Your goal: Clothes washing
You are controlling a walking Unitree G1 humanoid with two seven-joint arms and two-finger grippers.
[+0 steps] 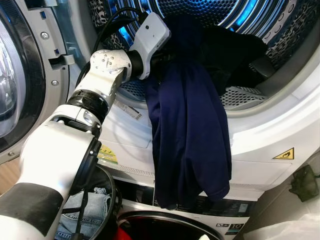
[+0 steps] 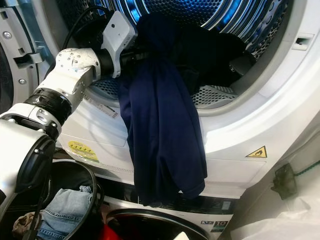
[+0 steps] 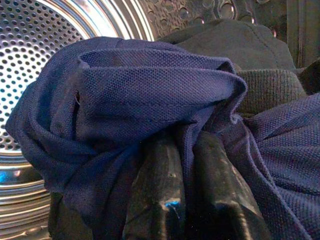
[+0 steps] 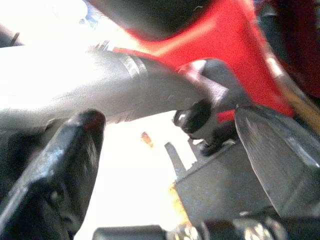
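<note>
We reach our left gripper (image 3: 182, 200) into the mouth of the upper drum (image 1: 235, 95), its fingers (image 3: 155, 195) clenched on a navy shirt (image 1: 187, 135). The shirt's top is bunched at the fingers just inside the opening; the rest hangs down over the white front rim (image 1: 260, 130), past the warning sticker (image 1: 284, 154). A dark garment (image 1: 235, 50) lies farther in, to the right. Near left, jeans (image 1: 85, 210) sit in a basket. Our right gripper (image 4: 170, 165) holds its fingers apart, grasping nothing.
</note>
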